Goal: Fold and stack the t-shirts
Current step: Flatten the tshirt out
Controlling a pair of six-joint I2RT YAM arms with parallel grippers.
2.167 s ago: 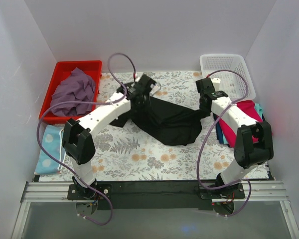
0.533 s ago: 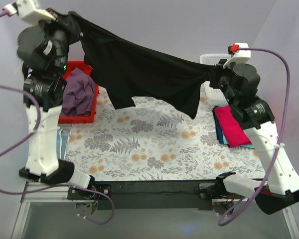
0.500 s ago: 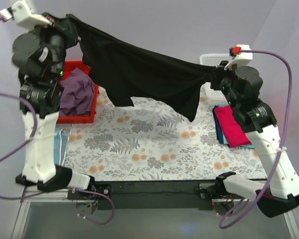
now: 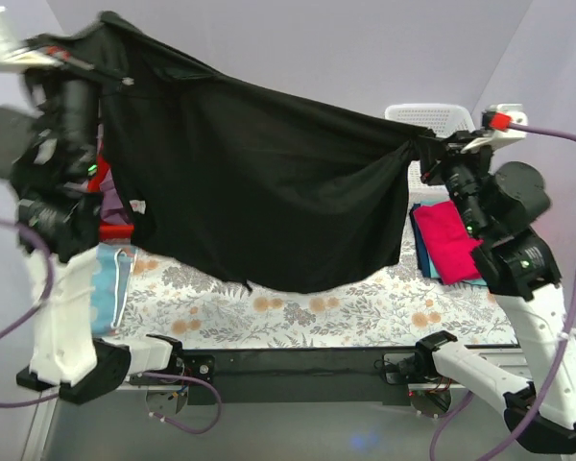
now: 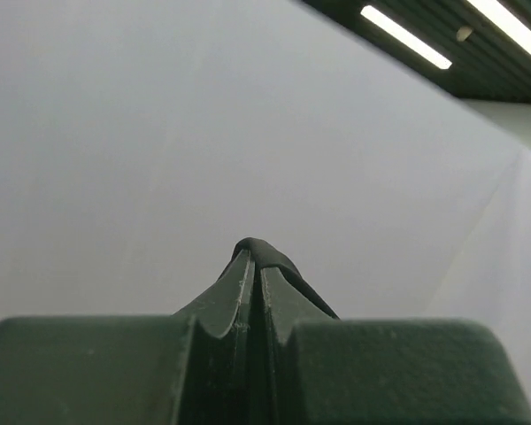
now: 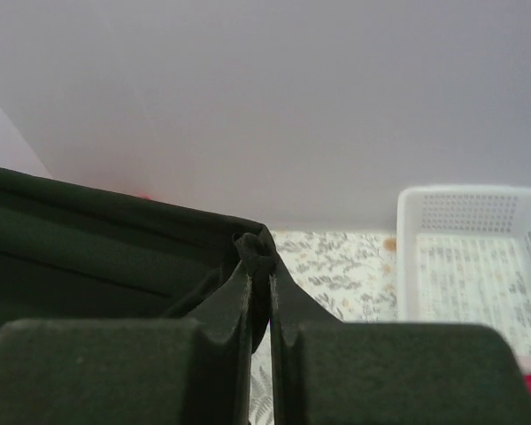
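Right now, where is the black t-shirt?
In the top view the black t-shirt hangs spread above the floral table, stretched between the left fingers at upper left and the right fingers at right.

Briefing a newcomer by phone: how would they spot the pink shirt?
Find the white basket at the far right. Just in front of it lies the pink shirt, folded on dark blue cloth. It is the only bright pink cloth; the black shirt hangs aloft.
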